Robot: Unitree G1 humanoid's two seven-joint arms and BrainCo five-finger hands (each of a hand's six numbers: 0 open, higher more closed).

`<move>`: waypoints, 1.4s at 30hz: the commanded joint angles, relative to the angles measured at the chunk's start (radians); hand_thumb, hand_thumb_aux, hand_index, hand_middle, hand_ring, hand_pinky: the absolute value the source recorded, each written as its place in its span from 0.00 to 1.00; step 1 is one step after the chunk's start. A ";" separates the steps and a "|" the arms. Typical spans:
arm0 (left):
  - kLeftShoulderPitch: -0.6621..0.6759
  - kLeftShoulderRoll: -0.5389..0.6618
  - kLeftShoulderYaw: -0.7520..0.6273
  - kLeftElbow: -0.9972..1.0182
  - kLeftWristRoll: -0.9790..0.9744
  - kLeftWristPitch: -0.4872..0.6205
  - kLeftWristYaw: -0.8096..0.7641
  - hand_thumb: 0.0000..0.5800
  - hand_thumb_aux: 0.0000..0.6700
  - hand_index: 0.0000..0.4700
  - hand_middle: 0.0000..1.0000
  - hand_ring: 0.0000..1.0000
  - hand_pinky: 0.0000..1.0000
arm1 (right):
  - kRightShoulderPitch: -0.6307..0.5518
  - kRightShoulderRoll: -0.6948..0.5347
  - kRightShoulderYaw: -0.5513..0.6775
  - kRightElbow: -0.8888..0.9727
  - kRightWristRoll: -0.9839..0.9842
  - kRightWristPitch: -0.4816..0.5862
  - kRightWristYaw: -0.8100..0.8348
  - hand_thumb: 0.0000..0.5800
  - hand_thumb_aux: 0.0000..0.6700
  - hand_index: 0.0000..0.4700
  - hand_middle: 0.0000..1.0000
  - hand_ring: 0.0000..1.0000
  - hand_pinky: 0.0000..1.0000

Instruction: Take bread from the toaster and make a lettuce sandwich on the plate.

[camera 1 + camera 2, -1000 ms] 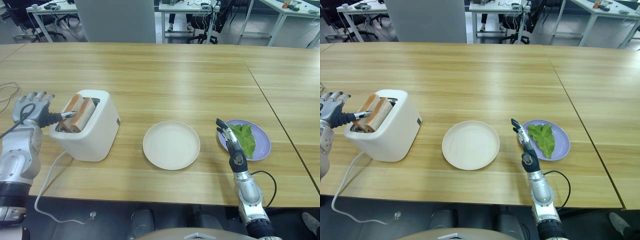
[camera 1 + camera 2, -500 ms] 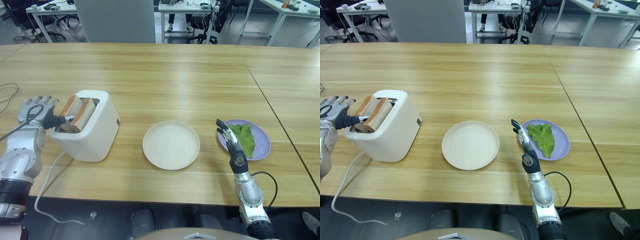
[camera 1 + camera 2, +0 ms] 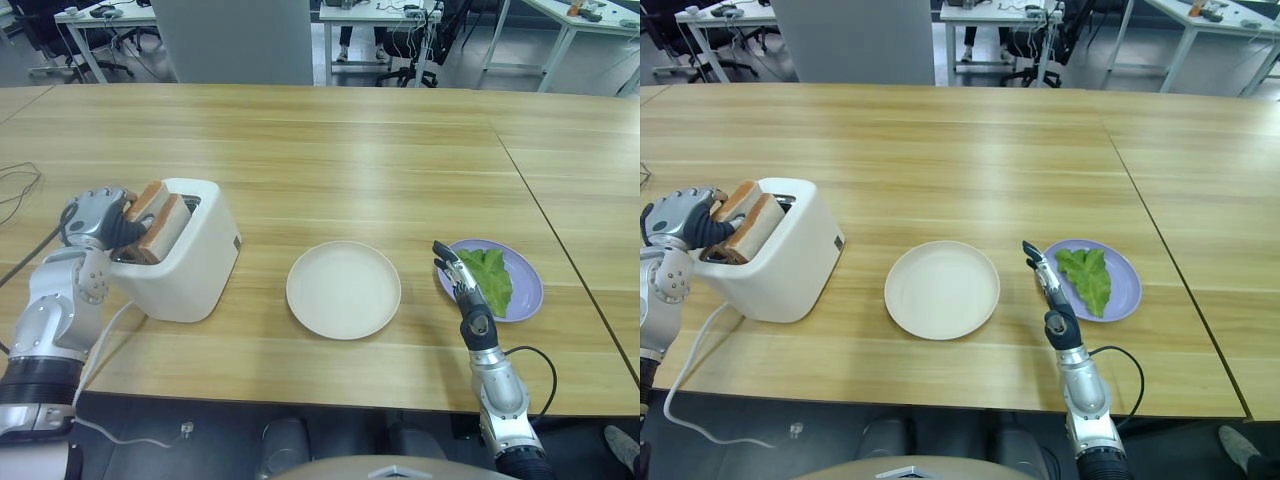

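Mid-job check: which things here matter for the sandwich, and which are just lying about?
For the job: toaster, bread in it, white plate, lettuce on purple plate, left hand closing on the bread, right hand open beside the lettuce.
Lying about: loose cable at table's left edge, desks and chairs behind.

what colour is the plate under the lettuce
Pale purple plate, clearest in the left eye view.

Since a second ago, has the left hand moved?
Yes. The left hand has shifted right, closing up to the toaster; its fingers now curl around the outer bread slice.
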 commanded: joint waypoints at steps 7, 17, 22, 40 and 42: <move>-0.010 -0.039 0.100 0.021 -0.138 -0.085 0.099 1.00 1.00 0.98 1.00 1.00 1.00 | -0.009 -0.011 -0.061 -0.020 -0.095 0.038 -0.075 0.00 0.00 0.00 0.00 0.00 0.00; 0.005 -0.046 0.275 -0.114 -0.207 -0.159 0.228 1.00 1.00 0.98 1.00 1.00 1.00 | -0.065 -0.267 -0.157 -0.086 -0.793 0.463 -0.531 0.00 0.00 0.00 0.00 0.00 0.00; 0.016 -0.071 0.349 -0.243 -0.235 -0.181 0.253 1.00 1.00 0.98 1.00 1.00 1.00 | -0.156 -0.395 -0.054 0.058 -0.934 0.662 -0.553 0.00 0.00 0.00 0.00 0.00 0.00; -0.128 -0.315 -0.163 -0.568 -0.458 -0.046 -0.252 1.00 1.00 0.98 1.00 1.00 1.00 | -0.381 -0.485 0.263 0.469 -0.937 0.819 -0.591 0.31 0.17 0.17 0.00 0.00 0.00; -0.143 -0.352 -0.241 -0.512 -0.431 -0.052 -0.286 1.00 1.00 0.98 1.00 1.00 1.00 | -0.384 -0.494 0.270 0.460 -0.928 0.832 -0.600 0.81 0.56 0.55 0.00 0.00 0.00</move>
